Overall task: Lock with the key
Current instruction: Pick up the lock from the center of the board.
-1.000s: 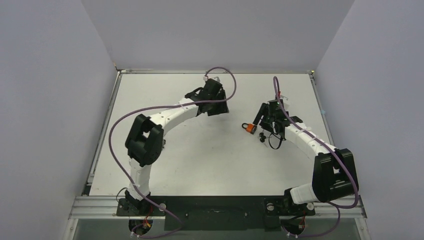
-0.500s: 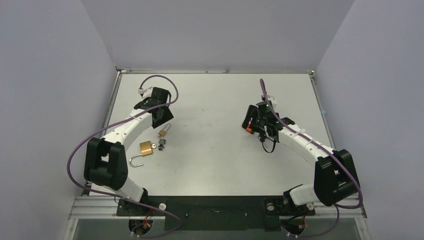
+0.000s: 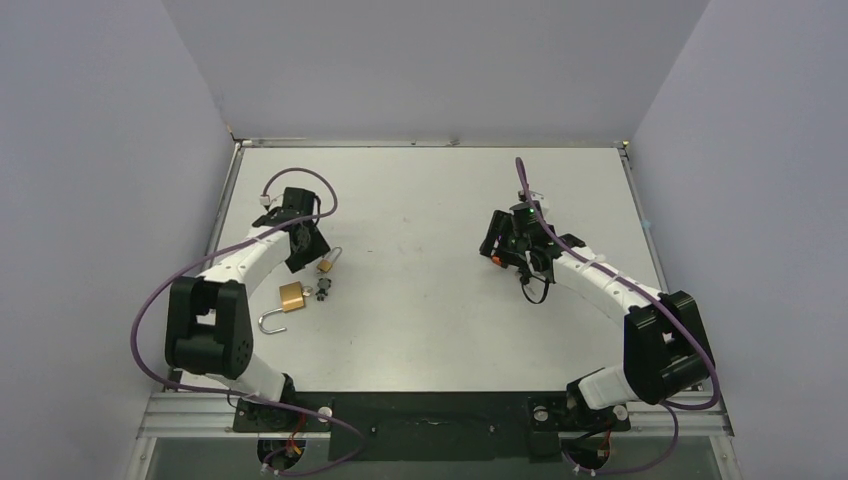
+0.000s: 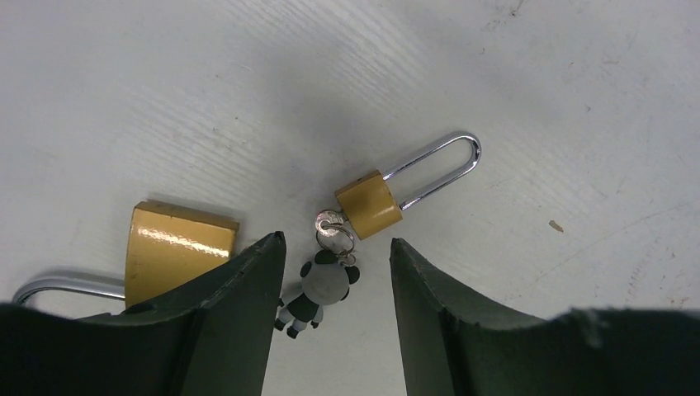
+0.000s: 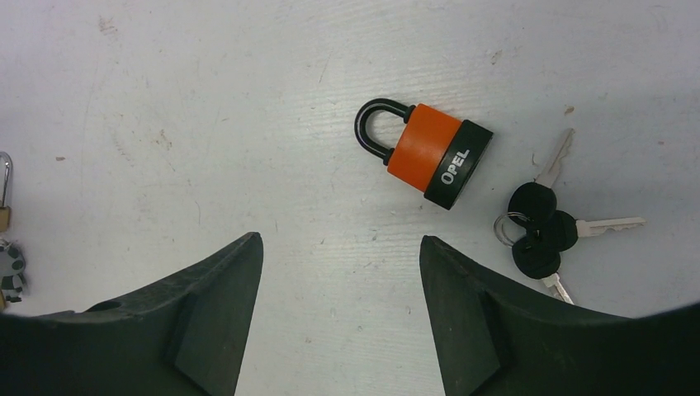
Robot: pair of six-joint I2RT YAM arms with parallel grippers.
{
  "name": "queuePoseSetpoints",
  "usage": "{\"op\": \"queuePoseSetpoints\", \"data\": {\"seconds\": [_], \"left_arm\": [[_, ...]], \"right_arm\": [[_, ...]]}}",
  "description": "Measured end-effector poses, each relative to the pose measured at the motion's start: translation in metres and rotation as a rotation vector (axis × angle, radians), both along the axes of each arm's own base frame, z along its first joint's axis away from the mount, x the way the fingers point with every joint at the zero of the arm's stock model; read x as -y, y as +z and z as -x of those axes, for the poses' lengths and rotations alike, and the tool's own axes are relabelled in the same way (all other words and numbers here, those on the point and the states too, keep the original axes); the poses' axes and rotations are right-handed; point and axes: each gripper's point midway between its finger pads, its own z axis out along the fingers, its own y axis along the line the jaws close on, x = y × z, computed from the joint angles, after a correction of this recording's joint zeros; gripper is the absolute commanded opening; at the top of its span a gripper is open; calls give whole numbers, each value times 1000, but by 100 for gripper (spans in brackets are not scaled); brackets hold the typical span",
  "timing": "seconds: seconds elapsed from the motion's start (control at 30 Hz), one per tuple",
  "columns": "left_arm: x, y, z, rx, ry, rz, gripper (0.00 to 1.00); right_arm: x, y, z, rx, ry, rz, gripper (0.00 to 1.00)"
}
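A small brass padlock (image 4: pixel 369 203) with a long shackle lies flat, both shackle legs reaching its body. A key (image 4: pixel 332 224) sticks out of its base, with a panda charm (image 4: pixel 318 290) on its ring. My left gripper (image 4: pixel 336 242) hovers open over that key and charm, touching nothing. From above, the left gripper (image 3: pixel 306 250) sits just beside the small padlock (image 3: pixel 327 262). An orange padlock (image 5: pixel 433 157) with a black base lies ahead of my open right gripper (image 5: pixel 340 241), a bunch of black-headed keys (image 5: pixel 541 231) to its right.
A larger brass padlock (image 4: pixel 173 247) with its shackle (image 3: pixel 272 322) swung open lies next to the left finger. Grey walls enclose the white table (image 3: pixel 420 330) on three sides. The right arm's cable (image 3: pixel 537 292) loops near the orange padlock (image 3: pixel 494 258).
The left arm swung from the table's middle back to the left side, uncovering the brass padlocks and hovering over them. The right gripper shifted slightly left. Both stayed open.
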Motion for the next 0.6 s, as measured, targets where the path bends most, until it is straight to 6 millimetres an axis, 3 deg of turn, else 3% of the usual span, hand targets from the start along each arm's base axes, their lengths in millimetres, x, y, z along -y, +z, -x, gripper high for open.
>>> {"op": "queuePoseSetpoints", "data": {"seconds": [0.33, 0.6], "left_arm": [[11, -32, -8, -59, 30, 53, 45], [15, -52, -18, -81, 46, 69, 36]], "right_arm": [[-2, 1, -1, 6, 7, -11, 65], [-4, 2, -1, 8, 11, -17, 64]]}}
